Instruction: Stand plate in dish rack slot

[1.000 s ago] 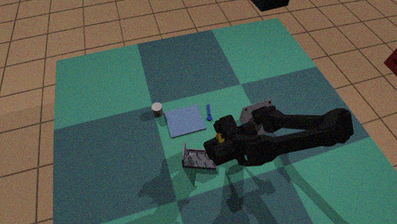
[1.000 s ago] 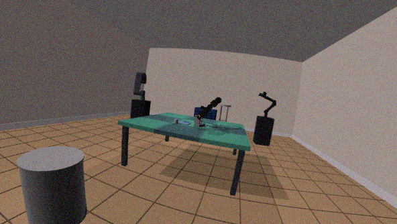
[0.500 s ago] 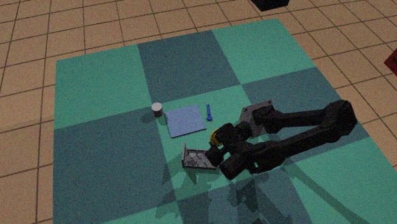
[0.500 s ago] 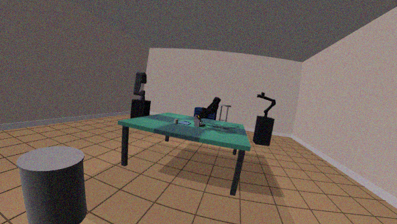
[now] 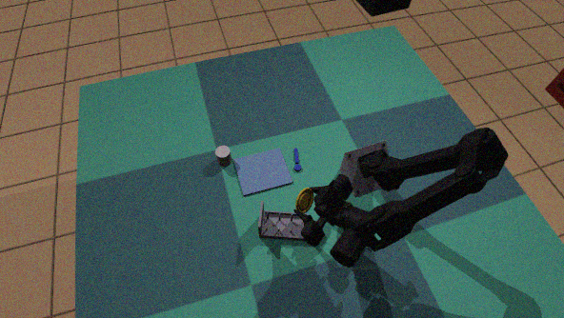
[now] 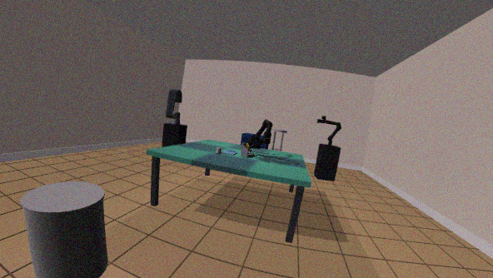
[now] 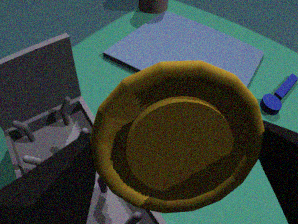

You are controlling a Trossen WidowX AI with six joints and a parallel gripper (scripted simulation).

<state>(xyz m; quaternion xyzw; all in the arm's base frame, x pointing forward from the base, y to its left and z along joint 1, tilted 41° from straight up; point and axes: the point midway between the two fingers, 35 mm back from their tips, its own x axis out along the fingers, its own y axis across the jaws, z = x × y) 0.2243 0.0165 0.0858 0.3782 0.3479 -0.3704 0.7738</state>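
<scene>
The yellow round plate [image 5: 305,200] [image 7: 180,142] is held off the table, steeply tilted in the top view, its face towards the wrist camera. My gripper [image 5: 305,201] [image 7: 177,137] is shut on the plate, one black finger at each side of its rim. The grey dish rack [image 5: 270,228] [image 6: 244,151] [image 7: 40,82] stands on the table, with a tall panel at one end and short rails inside. The plate is beside and above the rack, not between its rails. In the top view the lower finger and arm hide the rack's right end.
A flat light-blue square [image 5: 263,172] [image 7: 185,45] lies behind the rack. A blue spoon-shaped utensil [image 5: 297,168] [image 7: 271,104] lies to its right. A small pale cylinder [image 5: 223,156] [image 6: 218,150] stands to its left. The arm's grey base plate [image 5: 352,172] is at the right.
</scene>
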